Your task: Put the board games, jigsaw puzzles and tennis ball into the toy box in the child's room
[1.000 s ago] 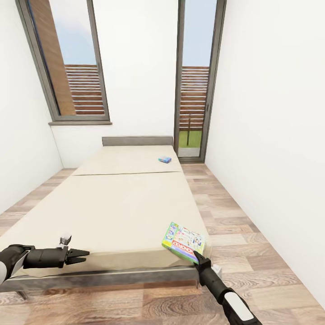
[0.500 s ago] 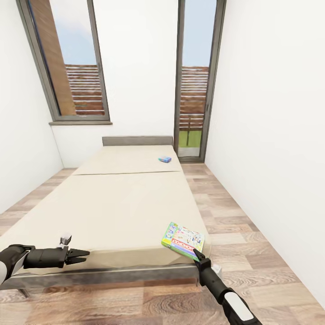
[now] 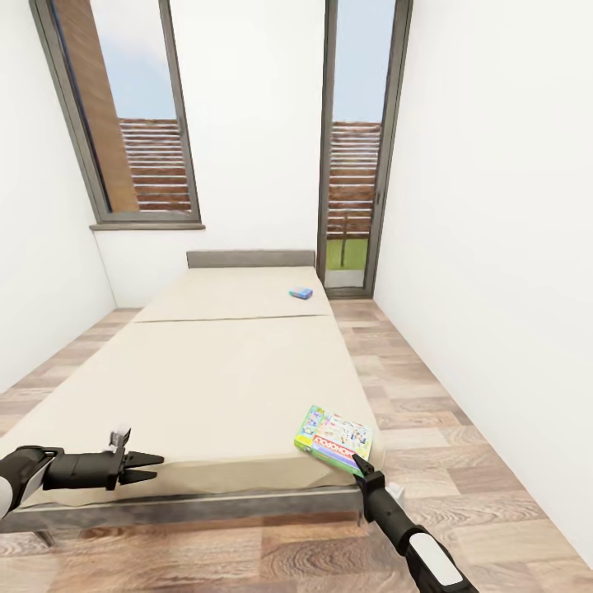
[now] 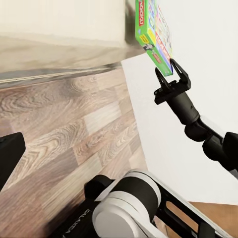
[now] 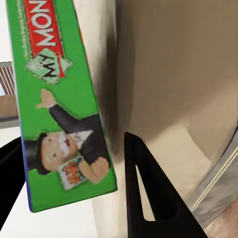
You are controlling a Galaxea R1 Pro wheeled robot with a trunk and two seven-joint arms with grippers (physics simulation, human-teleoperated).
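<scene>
Flat green printed cardboard game box (image 5: pixel 59 106) on the beige bed's near corner: red banner on its side reads "MON…", cut off; "MY" is beside it.

My left arm reaches in level from the side, its gripper (image 3: pixel 152 466) with fingers parted and nothing between them. My right arm angles up and forward, its gripper (image 3: pixel 359 466) spread wide, one finger (image 5: pixel 148 198) on each side of the box corner, not clamped.

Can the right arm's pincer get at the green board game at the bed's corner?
Probably yes: the right pincer is open, its fingers straddling the green board game's near edge on the bed, nothing between.
</scene>
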